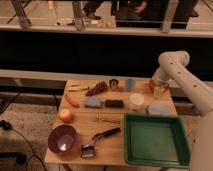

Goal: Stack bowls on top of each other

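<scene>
The purple bowl (62,138) stands at the front left corner of the wooden table (115,150). The small orange-red bowl (151,85) sits at the back right of the table, mostly hidden by the gripper. My gripper (158,89) hangs from the white arm (175,67) and is open above the orange-red bowl, not touching it.
A flat green tray (155,140) fills the front right. A white cup (136,101) and a pale blue lid (156,109) lie near the gripper. An orange (66,115), carrot (71,100), blue sponge (92,103), brush (100,137) and small cups (122,84) are spread over the table.
</scene>
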Robot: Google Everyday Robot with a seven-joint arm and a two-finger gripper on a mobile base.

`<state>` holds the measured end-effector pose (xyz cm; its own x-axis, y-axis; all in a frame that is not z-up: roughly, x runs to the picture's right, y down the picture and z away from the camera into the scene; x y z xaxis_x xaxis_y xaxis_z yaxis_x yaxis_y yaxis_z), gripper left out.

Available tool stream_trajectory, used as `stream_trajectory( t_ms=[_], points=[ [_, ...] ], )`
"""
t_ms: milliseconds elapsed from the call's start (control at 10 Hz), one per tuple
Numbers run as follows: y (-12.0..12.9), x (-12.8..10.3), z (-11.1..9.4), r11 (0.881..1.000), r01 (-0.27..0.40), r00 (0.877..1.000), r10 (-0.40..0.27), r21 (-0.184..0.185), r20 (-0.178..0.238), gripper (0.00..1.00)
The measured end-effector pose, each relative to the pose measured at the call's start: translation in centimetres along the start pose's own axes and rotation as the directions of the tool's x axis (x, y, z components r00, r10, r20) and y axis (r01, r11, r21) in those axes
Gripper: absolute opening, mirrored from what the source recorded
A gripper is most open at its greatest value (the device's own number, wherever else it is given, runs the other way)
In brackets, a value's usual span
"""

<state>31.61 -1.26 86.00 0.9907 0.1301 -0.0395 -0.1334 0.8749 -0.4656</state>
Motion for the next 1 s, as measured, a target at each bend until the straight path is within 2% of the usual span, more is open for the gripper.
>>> stream_trajectory(
  t_ms=[500,1000],
  points=[
    [-1.8,1.9,1.9,0.997,-0.079,0.997,0.079,0.025,0.005,0.8],
    [-1.9,4.1,4.2,0.992,-0.127,0.992,0.126,0.024,0.015,0.8]
  ],
)
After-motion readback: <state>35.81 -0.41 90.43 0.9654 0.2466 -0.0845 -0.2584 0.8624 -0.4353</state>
